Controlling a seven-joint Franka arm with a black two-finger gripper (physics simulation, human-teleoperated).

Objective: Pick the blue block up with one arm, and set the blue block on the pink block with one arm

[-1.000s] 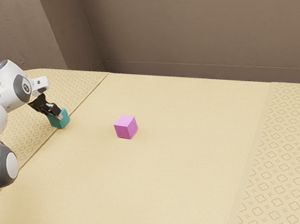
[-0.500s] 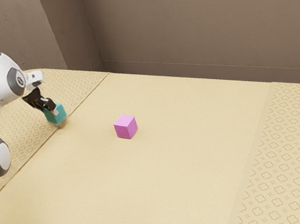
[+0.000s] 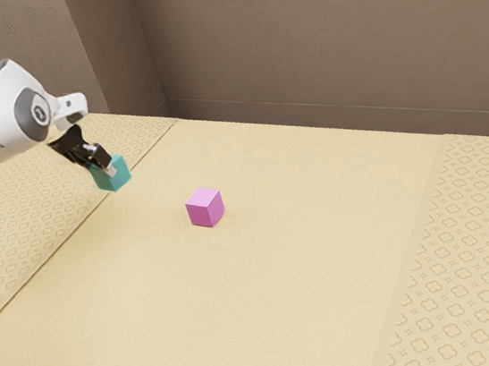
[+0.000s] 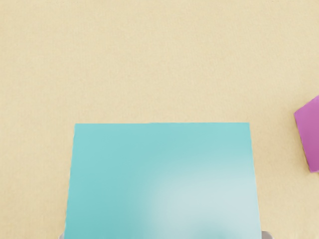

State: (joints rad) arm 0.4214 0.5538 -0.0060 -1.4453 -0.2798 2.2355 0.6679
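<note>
Blue block [image 3: 114, 175] is clamped in our gripper [image 3: 102, 165], jaws closed on two of its sides, and it looks lifted just off the table [image 3: 328, 271]. Pink block [image 3: 204, 207] sits apart, toward the exterior view's right. We carry level, keep height to clear pink's top, centre above it, square the faces, then lower before releasing.

The held block [image 3: 115, 175] hangs well apart from the resting block [image 3: 204, 207].
</note>
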